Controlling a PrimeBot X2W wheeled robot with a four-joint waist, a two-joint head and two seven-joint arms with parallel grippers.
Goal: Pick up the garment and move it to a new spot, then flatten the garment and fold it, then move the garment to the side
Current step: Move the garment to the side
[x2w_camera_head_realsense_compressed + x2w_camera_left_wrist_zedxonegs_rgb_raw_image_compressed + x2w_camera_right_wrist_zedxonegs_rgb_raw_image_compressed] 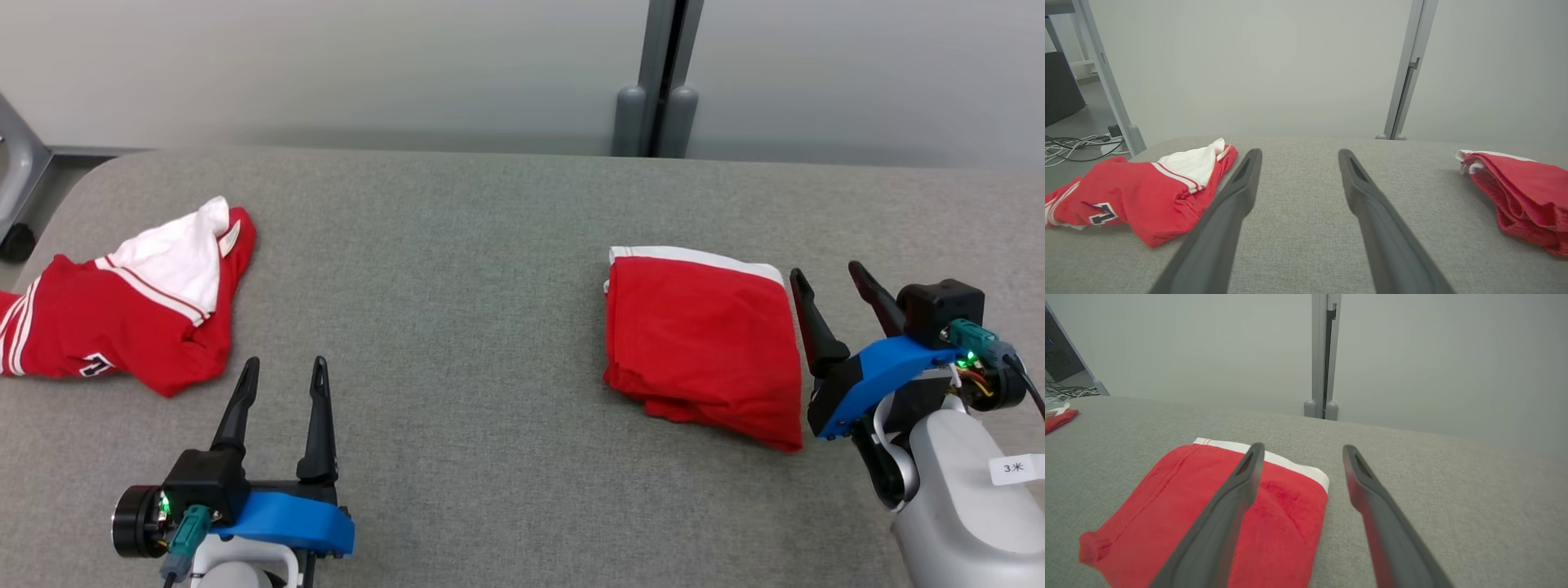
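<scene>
Grey fabric covers the table (490,245), and on its left part lies the crumpled garment (122,310), a red jersey with a white panel and stripes, bunched up, one end running off the head view's left edge. It looks light, soft and limp, so it should sag from a single pinch and drag on the cloth surface. A raised fold near its right edge, or two corners taken together, seems the best hold (a flat patch gives the fingers little to bite). The left gripper (283,365) stands just beside its near right edge, jaws apart and empty. Well apart on the right sits the folded garment (702,343), red with a white band, apparently finished. The right gripper (826,271) is just beside its right edge, jaws apart, holding nothing. Behind runs a pale wall (326,65) with a grey post (657,82).
</scene>
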